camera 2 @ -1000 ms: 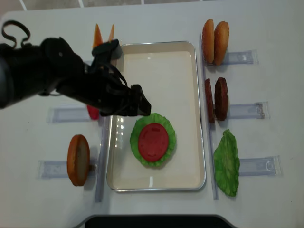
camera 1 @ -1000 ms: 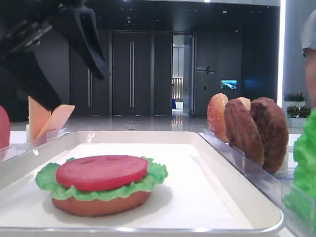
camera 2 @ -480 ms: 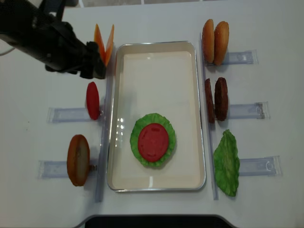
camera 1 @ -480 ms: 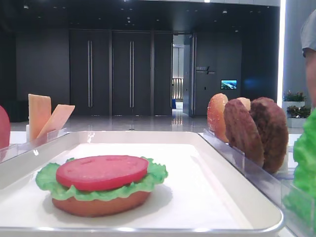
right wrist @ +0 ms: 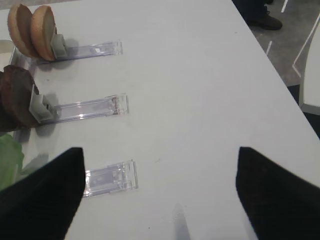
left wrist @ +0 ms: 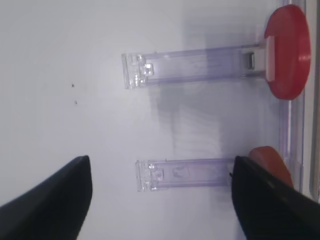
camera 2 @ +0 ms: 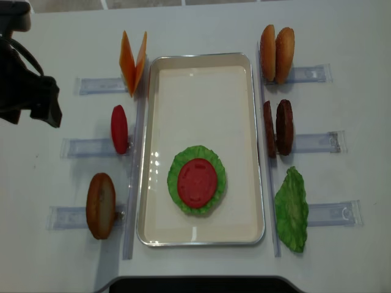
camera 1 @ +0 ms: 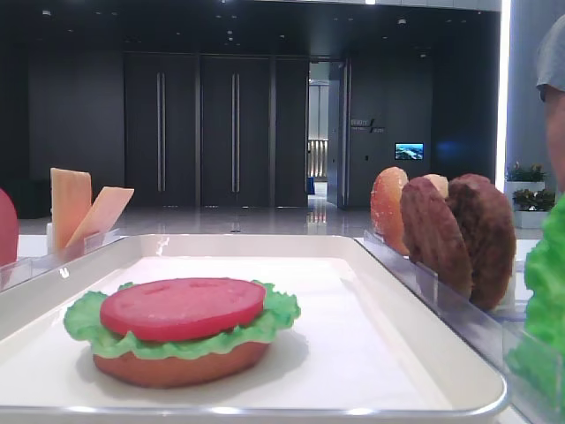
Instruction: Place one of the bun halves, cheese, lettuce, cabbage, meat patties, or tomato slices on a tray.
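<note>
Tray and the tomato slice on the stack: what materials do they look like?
The off-white rectangular tray looks like glazed plastic or enamelled metal: its raised rim is glossy and catches highlights; which one is unclear. The smooth red round tomato slice on the green ruffled lettuce leaf looks like moulded plastic or rubber: uniform colour, soft sheen, clean edge.

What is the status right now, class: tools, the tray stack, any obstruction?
Left tool open, empty. Right tool open, empty. Tomato slice tops lettuce on tray. Nothing blocking.

Two meat patties, two tomato slices
</note>
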Tool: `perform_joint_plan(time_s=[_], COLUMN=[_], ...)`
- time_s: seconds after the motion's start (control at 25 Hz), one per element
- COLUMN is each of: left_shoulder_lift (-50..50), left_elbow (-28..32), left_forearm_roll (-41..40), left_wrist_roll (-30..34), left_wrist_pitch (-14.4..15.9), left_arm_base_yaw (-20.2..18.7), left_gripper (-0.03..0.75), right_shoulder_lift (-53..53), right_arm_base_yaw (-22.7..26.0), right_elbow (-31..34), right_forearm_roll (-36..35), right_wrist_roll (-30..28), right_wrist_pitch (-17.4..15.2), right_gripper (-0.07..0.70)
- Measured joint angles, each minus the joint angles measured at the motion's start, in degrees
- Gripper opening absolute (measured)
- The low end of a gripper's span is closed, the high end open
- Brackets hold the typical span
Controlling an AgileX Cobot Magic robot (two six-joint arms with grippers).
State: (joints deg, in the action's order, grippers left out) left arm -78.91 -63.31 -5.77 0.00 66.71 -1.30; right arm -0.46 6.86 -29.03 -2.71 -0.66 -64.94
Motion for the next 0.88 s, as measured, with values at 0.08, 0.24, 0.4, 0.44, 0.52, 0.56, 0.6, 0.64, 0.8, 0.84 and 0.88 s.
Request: perform_joint_plan(time_s=[0.08,0.24,0.4,0.44,0.52,0.56,0.6,0.64,0.8,0.84,0.88], left_shoulder_lift=[0.0,2.13,10.22,13.08,18.79,22.01,25.24,27.93,40.44,43.73,46.86], left_elbow=[0.0,0.78,6.9,9.19,13.67,16.08,18.33,20.4,26.41,27.75,29.09], left_forearm_roll=[-0.3,-0.55,-0.89,-0.83,0.27,0.98,1.81,2.59,3.42,3.17,2.73], left_wrist_roll=[0.0,-0.42,-0.47,-0.47,-0.47,-0.47,-0.47,-0.47,-0.47,-0.47,-0.47], left_wrist_pitch=[1.2,2.35,2.15,2.01,1.87,1.87,1.87,1.87,1.69,1.63,1.29], left_arm_base_yaw=[0.17,0.23,0.23,0.23,0.23,0.23,0.23,0.23,0.23,0.23,0.23], left_gripper=[0.671,0.671,0.671,0.671,0.671,0.671,0.671,0.671,0.671,0.671,0.67], right_shoulder_lift=[0.0,0.0,0.0,0.0,0.0,0.0,0.0,0.0,0.0,0.0,0.0], right_arm_base_yaw=[0.0,0.0,0.0,0.0,0.0,0.0,0.0,0.0,0.0,0.0,0.0], right_elbow=[0.0,0.0,0.0,0.0,0.0,0.0,0.0,0.0,0.0,0.0,0.0], right_forearm_roll=[0.0,0.0,0.0,0.0,0.0,0.0,0.0,0.0,0.0,0.0,0.0], right_wrist_roll=[0.0,0.0,0.0,0.0,0.0,0.0,0.0,0.0,0.05,0.05,0.05], right_wrist_pitch=[0.0,0.0,0.0,0.0,0.0,0.0,0.0,0.0,0.0,0.0,0.0], right_gripper=[0.58,0.58,0.58,0.58,0.58,0.58,0.58,0.58,0.58,0.58,0.58])
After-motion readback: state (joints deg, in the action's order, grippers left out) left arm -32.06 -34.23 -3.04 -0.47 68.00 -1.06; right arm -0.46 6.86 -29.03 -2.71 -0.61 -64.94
